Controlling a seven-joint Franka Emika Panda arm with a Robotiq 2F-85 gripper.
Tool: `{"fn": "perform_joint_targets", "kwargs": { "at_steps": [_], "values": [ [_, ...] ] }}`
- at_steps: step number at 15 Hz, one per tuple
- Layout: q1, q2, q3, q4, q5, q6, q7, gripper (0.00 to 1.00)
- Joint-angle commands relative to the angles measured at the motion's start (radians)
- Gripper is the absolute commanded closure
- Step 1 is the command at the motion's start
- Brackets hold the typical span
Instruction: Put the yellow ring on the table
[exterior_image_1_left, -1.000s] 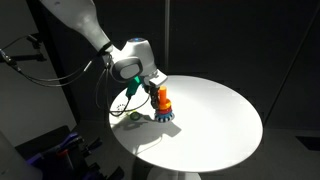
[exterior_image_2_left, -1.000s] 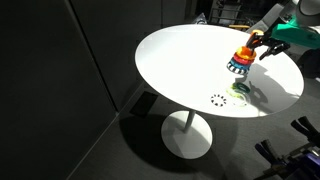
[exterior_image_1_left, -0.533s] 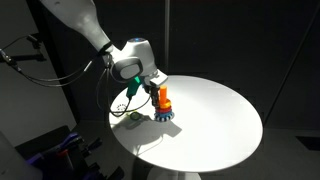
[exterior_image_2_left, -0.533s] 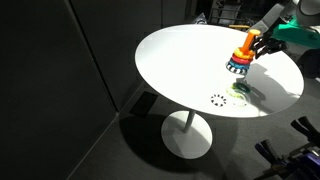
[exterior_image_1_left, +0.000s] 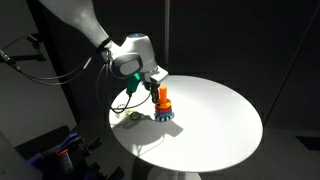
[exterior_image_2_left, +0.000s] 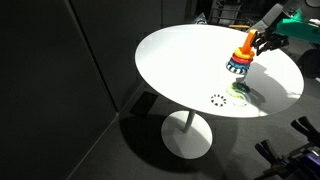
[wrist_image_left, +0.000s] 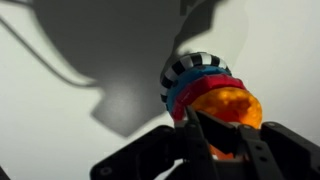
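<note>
Lost most of the gripper (wrist_image_left: 228, 128) off the bottom edge of the wrist view; caught only dark, blurred fingers (wrist_image_left: 265, 150) on either side of the yellow ring (wrist_image_left: 232, 106). Found that ring blurred as well, topmost over a red ring (wrist_image_left: 205, 92), a blue ring (wrist_image_left: 198, 80) and a black-and-white striped base (wrist_image_left: 190, 66). Could not read the finger contact there. In an exterior view, saw the jaws drawn narrow beside the orange post, held at the top of the stacking toy and off the table (exterior_image_2_left: 180, 55). Lost nearly all of the arm (exterior_image_1_left: 75, 18) past the frame edges.

Stood on a round white table (exterior_image_1_left: 215, 118), smooth and plain, carried by a single pedestal (exterior_image_2_left: 188, 132). Noted a small green ring (exterior_image_2_left: 240, 88) and a dotted ring (exterior_image_2_left: 218, 99) lying on the top near the toy. Made out little of the room beyond dark walls and floor.

Raised the gripper slightly higher than a second before. Left the base and the two loose rings where they had been.
</note>
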Motion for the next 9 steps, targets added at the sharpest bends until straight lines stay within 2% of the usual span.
{"fn": "perform_joint_targets", "kwargs": {
  "at_steps": [1,2,4,9],
  "values": [
    [-0.030,-0.055,0.031,0.010,0.024,-0.103,-0.079,0.94],
    [-0.033,-0.062,0.035,0.013,0.016,-0.136,-0.101,0.69],
    [-0.034,-0.067,0.034,0.023,-0.013,-0.197,-0.126,0.64],
    [-0.034,-0.062,0.034,0.046,-0.061,-0.293,-0.179,0.24]
  ]
}}
